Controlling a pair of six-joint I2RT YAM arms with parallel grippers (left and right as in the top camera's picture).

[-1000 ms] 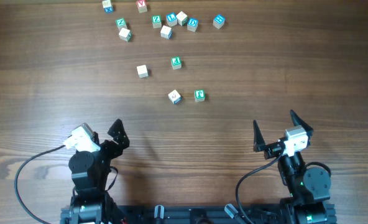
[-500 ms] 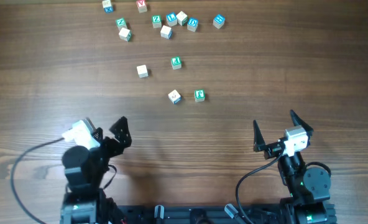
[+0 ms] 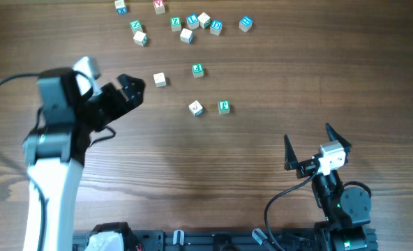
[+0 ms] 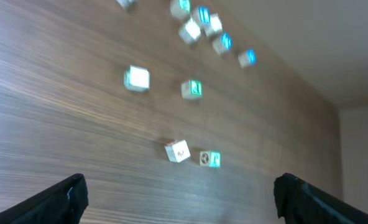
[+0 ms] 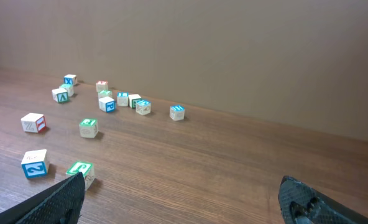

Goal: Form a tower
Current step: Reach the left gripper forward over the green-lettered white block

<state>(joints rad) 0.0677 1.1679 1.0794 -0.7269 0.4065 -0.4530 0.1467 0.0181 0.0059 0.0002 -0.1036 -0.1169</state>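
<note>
No tower is in view; only loose single letter cubes lie on the wooden table (image 3: pixel 276 77). A plain pale cube (image 3: pixel 160 79) sits just right of my left gripper (image 3: pixel 126 87), which hangs open and empty above the table. Its wrist view is blurred and shows that cube (image 4: pixel 137 78), a green one (image 4: pixel 192 89) and a nearer pair (image 4: pixel 177 150) ahead of the left gripper (image 4: pixel 181 199). My right gripper (image 3: pixel 309 141) rests open at the near right, well short of the cubes. A green-topped cube (image 5: pixel 81 171) lies well ahead of it, to the left.
Several cubes cluster at the far edge (image 3: pixel 192 21), also seen in the right wrist view as a cluster of cubes (image 5: pixel 109 99) before a plain wall (image 5: pixel 234 50). A green cube (image 3: pixel 197 70) and a pair of cubes (image 3: pixel 210 107) lie mid-table.
My left arm has risen from its near-left rest and swung forward toward the plain cube, jaws a little narrower. The right arm and all cubes have not moved.
</note>
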